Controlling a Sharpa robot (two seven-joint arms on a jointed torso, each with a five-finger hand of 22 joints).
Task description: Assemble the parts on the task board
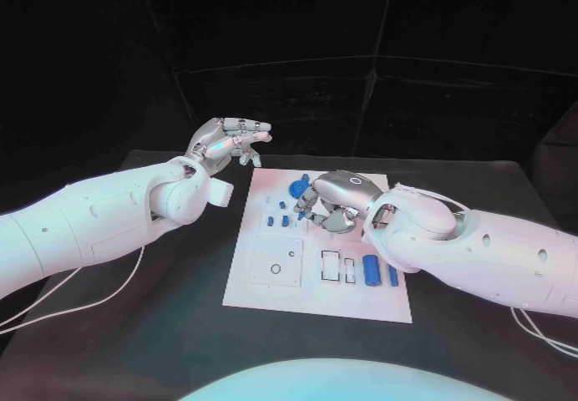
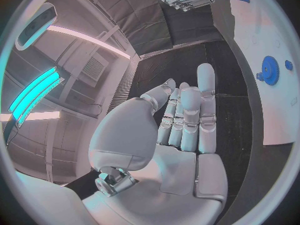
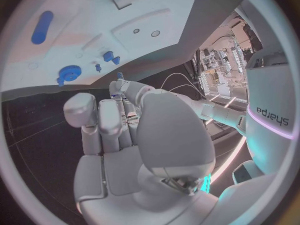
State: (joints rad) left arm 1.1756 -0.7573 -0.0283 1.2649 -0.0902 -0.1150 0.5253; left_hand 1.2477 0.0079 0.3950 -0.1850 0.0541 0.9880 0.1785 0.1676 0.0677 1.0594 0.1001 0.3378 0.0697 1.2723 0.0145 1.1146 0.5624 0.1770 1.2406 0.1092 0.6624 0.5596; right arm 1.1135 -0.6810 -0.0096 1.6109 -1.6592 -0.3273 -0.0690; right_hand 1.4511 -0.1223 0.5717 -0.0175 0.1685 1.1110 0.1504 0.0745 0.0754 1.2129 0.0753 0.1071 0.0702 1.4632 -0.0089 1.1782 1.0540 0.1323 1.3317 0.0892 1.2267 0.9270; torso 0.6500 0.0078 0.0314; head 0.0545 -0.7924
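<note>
R hand [image 1: 327, 203] hovered mid-frame over the white board [image 1: 271, 294], fingers curled, pinching a small blue part [image 3: 119, 75], prob lining up an insert. L hand [image 1: 229, 140] upper left, off board, fingers loosely together, holding nothing. Gear [image 2: 269, 70] sat at board's top.

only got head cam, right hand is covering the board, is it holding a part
Observer: Can't tell. In the right wrist view a small blue part sits right at the right hand's fingertips, but whether it's pinched is unclear.
Operator: ok and the left palm, anything in it
Observer: No. The left wrist view shows the left hand with a bare palm and its fingers straight, off beside the task board.
</note>
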